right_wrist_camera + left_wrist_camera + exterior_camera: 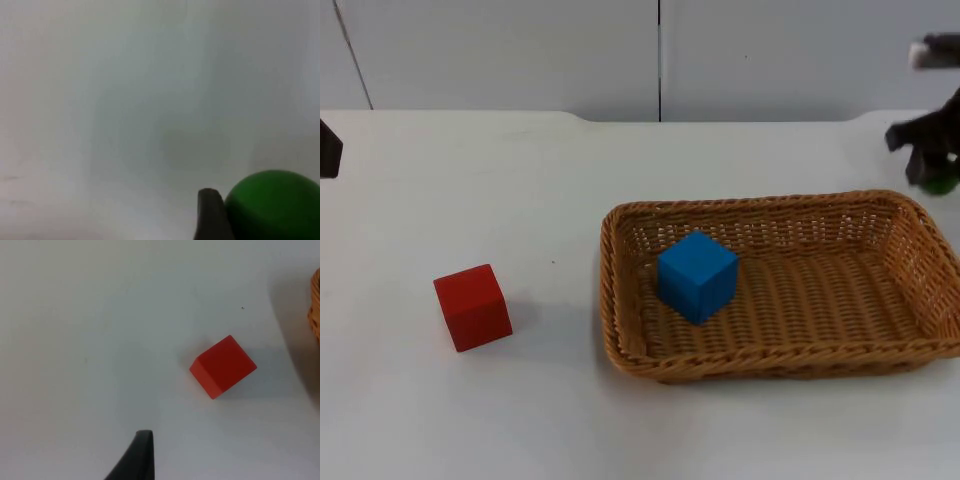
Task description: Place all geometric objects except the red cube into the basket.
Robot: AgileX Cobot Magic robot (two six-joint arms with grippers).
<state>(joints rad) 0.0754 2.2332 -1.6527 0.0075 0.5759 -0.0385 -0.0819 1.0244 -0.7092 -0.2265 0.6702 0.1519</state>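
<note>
A wicker basket [620, 300] stands at the right of the table with a blue cube [696, 276] inside, near its left end. The red cube [472, 306] [223, 366] rests on the bare table left of the basket. My right gripper [930, 168] hovers just beyond the basket's far right corner, shut on a green ball [940, 185] [274, 206]; one black fingertip [212, 216] presses against the ball's side. My left gripper [328, 148] waits at the table's left edge, well away from the red cube, with one of its fingertips [141, 452] visible.
The basket's rim [316, 305] lies to one side of the red cube. The grey partition wall [660, 55] closes off the back of the table. White table top [470, 180] stretches between the left arm and the basket.
</note>
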